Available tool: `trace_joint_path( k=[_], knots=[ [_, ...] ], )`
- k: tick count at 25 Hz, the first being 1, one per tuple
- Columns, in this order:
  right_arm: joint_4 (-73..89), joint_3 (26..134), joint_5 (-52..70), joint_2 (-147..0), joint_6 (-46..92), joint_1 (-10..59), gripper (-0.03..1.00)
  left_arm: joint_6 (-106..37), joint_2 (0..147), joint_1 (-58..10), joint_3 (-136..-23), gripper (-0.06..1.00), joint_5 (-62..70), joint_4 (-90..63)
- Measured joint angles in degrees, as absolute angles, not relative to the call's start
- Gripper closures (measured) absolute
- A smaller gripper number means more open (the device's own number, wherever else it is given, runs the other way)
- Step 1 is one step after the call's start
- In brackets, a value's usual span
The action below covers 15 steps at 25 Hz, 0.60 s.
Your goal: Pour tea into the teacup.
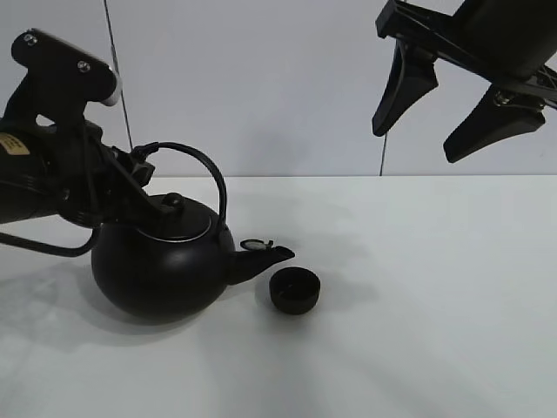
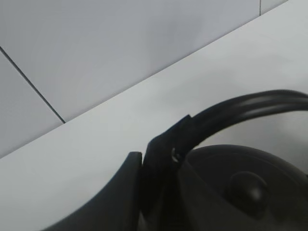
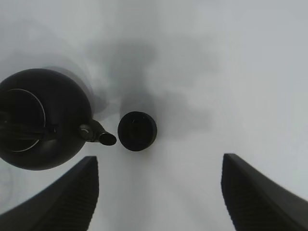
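Left tool clamped, right tool spread wide

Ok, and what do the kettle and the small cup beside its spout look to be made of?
The kettle: probably cast iron or dark-coated metal. It is matte black, with only a dull sheen on the round body and a thin bright ring at the lid's edge. The teacup: also matte black, with a fairly thick rim and no gloss. It could be ceramic or cast iron; the look leaves that open.

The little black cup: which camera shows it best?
The right wrist view: it looks straight down on the teacup, showing its whole round rim close beside the spout of the kettle. The exterior high view shows it too, from the side, low and bowl-like. The left wrist view misses it entirely.
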<state>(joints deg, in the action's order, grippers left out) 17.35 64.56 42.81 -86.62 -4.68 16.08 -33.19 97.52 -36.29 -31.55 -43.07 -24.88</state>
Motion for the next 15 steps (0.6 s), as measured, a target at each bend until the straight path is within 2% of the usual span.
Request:
trace_joint_path(
  k=[15],
  knots=[
    [17.4, 64.6, 42.8, -86.6, -4.7, 16.1, 0.47, -37.4, 97.5, -36.3, -34.4, 0.82, -39.9, -24.8]
  ],
)
